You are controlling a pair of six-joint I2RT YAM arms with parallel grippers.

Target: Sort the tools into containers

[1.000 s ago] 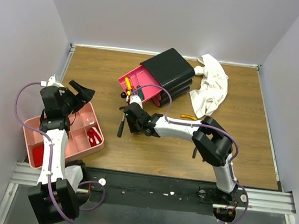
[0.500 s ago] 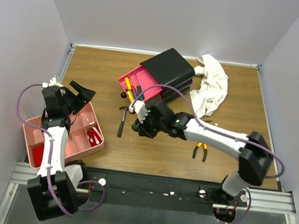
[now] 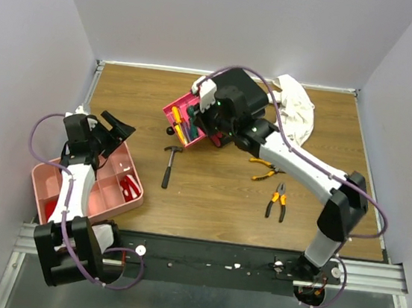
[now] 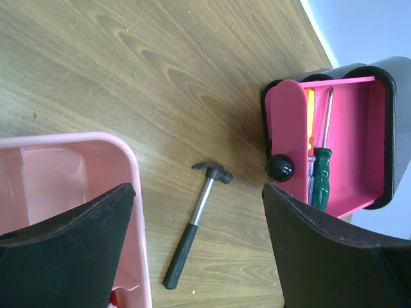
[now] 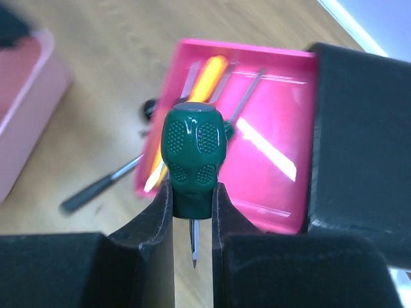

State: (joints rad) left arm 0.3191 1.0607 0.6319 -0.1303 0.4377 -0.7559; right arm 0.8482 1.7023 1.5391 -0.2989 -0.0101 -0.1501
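My right gripper [image 3: 206, 118] is shut on a green-handled screwdriver [image 5: 192, 160], tip down, above the open magenta drawer [image 5: 270, 147] of the black box [image 3: 236, 96]. That drawer [image 4: 350, 147] holds a yellow-handled screwdriver [image 5: 207, 77] and another green-handled one [image 4: 321, 181]. The black-handled hammer [image 3: 169, 163] lies on the table between drawer and pale-pink tray [image 3: 114, 169]. My left gripper [image 3: 115, 125] is open and empty above the tray's far corner, with the hammer [image 4: 192, 221] between its fingers in the left wrist view. Orange-and-black pliers [image 3: 278, 200] lie at right.
Smaller yellow pliers [image 3: 263, 163] lie right of the drawer. A white cloth [image 3: 293, 120] is bunched beside the black box at the back right. The tray holds red items [image 3: 131, 188]. The drawer's black knob [image 4: 280, 168] sticks out toward the hammer.
My right arm rose from the table beside the hammer and swung back over the open drawer, carrying the green screwdriver. The left arm barely moved.
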